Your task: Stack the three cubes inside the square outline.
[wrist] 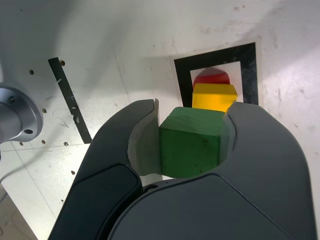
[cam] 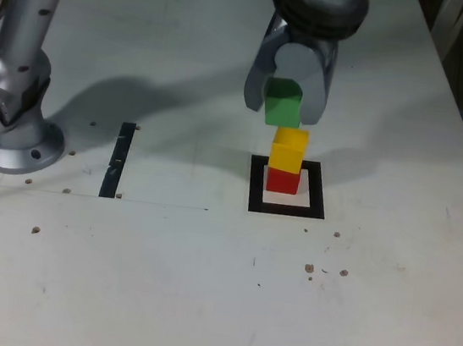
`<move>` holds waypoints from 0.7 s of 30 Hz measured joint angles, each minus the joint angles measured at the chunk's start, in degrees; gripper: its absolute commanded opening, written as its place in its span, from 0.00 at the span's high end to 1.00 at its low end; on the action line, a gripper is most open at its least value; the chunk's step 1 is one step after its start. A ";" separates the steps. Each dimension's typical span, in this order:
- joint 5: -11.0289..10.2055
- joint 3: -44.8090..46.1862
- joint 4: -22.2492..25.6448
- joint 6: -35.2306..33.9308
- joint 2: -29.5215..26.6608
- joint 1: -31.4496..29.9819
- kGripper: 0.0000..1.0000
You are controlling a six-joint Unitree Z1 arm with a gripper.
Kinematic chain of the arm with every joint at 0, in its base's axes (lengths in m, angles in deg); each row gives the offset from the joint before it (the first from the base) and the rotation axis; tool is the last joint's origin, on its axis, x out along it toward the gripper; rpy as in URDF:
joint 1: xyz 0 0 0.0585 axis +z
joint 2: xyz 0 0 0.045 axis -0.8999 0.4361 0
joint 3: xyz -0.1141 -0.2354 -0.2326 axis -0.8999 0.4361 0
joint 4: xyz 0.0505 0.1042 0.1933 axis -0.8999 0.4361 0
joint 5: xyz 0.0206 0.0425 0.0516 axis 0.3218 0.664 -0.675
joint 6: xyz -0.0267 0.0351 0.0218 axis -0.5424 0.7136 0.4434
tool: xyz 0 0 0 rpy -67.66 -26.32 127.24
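The red cube [cam: 282,180] sits inside the black square outline [cam: 255,185] with the yellow cube [cam: 288,149] stacked on it. Just above the yellow cube hangs the green cube [cam: 282,102], tilted a little, and my gripper [cam: 286,95] is shut on it. In the wrist view the green cube [wrist: 190,141] is clamped between the two dark fingers [wrist: 120,135], with the yellow cube [wrist: 214,96] and a sliver of the red cube [wrist: 212,76] beyond it inside the outline [wrist: 183,75]. Green is not yet touching yellow.
The arm's silver base [cam: 8,122] stands at the exterior view's left. A straight black tape strip [cam: 119,161] lies between the base and the outline. Small dark specks [cam: 310,269] dot the white table [cam: 199,288] in front of the outline.
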 measured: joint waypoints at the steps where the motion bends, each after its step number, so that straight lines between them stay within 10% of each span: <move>1: 0.00 0.12 -0.08 0.01 0.47 0.10 0.82; 21: 0.40 -0.96 -0.34 0.62 3.33 0.18 0.80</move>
